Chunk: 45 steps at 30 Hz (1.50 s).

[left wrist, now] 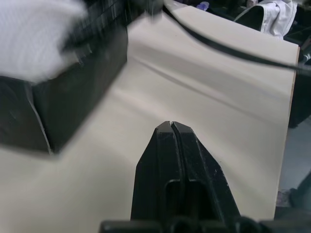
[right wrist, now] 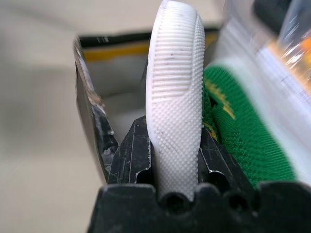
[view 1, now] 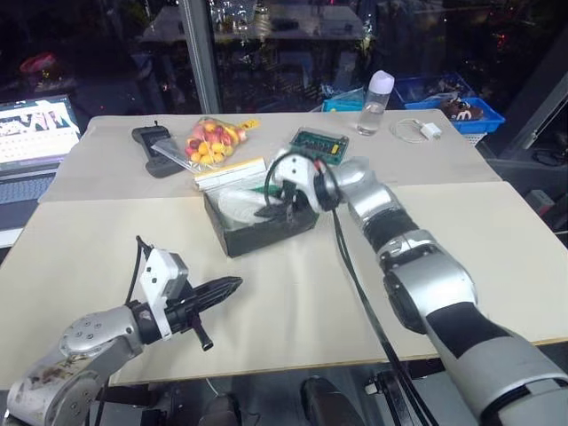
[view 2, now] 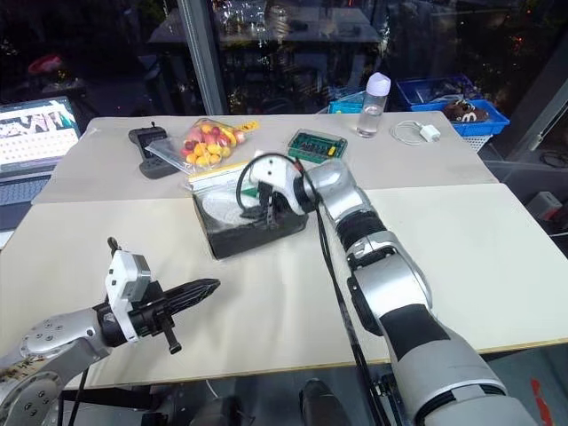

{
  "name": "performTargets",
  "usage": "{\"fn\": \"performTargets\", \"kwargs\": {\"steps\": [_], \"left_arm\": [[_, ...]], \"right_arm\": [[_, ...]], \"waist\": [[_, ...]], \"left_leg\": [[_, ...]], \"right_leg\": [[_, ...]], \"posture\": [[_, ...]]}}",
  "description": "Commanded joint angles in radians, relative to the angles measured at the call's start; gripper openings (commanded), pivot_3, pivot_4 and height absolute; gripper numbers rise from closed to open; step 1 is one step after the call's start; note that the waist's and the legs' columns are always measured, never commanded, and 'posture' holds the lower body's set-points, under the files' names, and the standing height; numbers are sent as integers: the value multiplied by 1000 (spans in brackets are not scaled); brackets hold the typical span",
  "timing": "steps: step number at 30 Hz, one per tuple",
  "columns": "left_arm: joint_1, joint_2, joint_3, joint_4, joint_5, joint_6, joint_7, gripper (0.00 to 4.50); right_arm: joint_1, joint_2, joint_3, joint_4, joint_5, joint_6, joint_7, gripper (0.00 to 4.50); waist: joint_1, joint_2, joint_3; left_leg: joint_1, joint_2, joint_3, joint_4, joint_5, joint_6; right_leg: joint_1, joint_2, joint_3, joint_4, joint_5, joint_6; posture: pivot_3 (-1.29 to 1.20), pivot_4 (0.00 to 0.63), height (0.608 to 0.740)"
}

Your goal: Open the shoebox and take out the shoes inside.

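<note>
On the beige table (view 1: 293, 302), centre: shoebox (view 1: 257, 232), black-sided, lid off the top and apparently propped against its far side as a pale and yellow edge (view 1: 232, 174); the lid face is turned away and no print on it can be read. Box interior partly hidden by the right gripper (view 1: 282, 206), which reaches in from the right; pale contents show inside, but the head views do not resolve their form. Right wrist view: right gripper's two black fingers (right wrist: 130, 158) clamped on a shoe (right wrist: 176, 97), gripped by its white ribbed and stippled sole, sole face toward the camera, the heel end buried between the fingers. A second shoe (right wrist: 243, 141), green knit upper with a small yellow mark too blurred to read, lies just beside it, cut off by the frame edge. Behind both, the box's white inner wall and a yellow band show, out of focus. Left gripper (view 1: 222, 289): near front-left edge of table, well apart from the box, fingers pressed together on nothing; left wrist view confirms the tips meeting over bare tabletop. Far side of table: bag of coloured balls (view 1: 211, 142), clear wrapping; dark handheld device (view 1: 153, 142), detail unclear; green item, any text on it too small to read; clear bottle (view 1: 375, 102) with pale cap; coiled white cable with plug (view 1: 419, 130). Left edge: laptop screen (view 1: 34, 130), cut off, contents illegible. Beyond the table: blue bin (view 1: 448, 98), contents indistinct.
</note>
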Motion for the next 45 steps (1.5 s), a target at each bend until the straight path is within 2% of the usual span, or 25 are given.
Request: {"fn": "performTargets", "kwargs": {"steps": [1,8,12,19,24,28,30,33,38,42,45], "left_arm": [[-11,1,2,-22,-7,-8,-6,0],[-15,-1,-5,-13,-1,-12,-15,0],[-19,1,-3,-3,2,-14,-24,0],[-20,2,-3,-4,2,-10,-28,0],[-20,4,-6,-3,1,-8,-32,0],[-18,-1,-16,2,10,-14,-36,0],[-19,-3,-18,6,14,-18,-40,0],[-13,-2,-18,13,20,-24,-51,0],[-9,0,-14,18,24,-26,-67,0],[-15,5,-16,25,27,-27,-79,0],[-22,6,-17,31,29,-27,-86,0]], "right_arm": [[-34,-19,-67,-157,86,93,-6,502],[-7,-44,-149,-314,189,288,-76,502],[97,-70,-105,-448,167,323,-88,502],[232,-42,-127,-704,262,550,-158,502],[266,28,-227,-813,364,704,-344,502],[297,50,-251,-880,394,722,-434,502],[346,40,-223,-944,381,704,-452,502],[415,8,-181,-1026,359,686,-464,502],[526,-132,-58,-1206,345,685,-360,502],[567,-232,0,-1294,333,681,-305,502],[585,-257,20,-1335,347,694,-300,502]], "waist": [[1,0,0],[6,0,0],[13,0,0],[22,2,2],[25,2,1],[30,2,2],[32,2,1],[32,2,1],[35,2,1],[37,2,1],[37,2,1]], "left_leg": [[-1,0,0,0,0,0],[-3,0,0,0,0,0],[-2,0,0,0,0,0],[-2,0,0,0,0,0],[-2,0,0,0,0,0],[-3,0,0,0,0,0],[-3,0,0,0,0,0],[-3,0,0,0,0,0],[-3,0,0,0,0,0],[-2,0,0,1,0,0],[-1,0,0,1,0,0]], "right_leg": [[-1,0,0,0,0,0],[-2,0,0,0,1,-1],[-2,0,-1,0,0,-1],[-3,0,0,1,0,0],[-3,0,0,0,0,0],[-2,0,-1,0,0,0],[-3,0,-1,0,0,0],[-2,0,-1,0,0,0],[-2,0,-1,0,0,0],[-2,0,-1,0,0,0],[-2,0,-1,0,0,0]], "posture": [[0,150,712],[0,150,712],[0,150,712],[0,150,712],[0,150,712],[0,150,712],[0,150,712],[0,150,712],[0,150,712],[0,150,712],[0,150,712]]}}
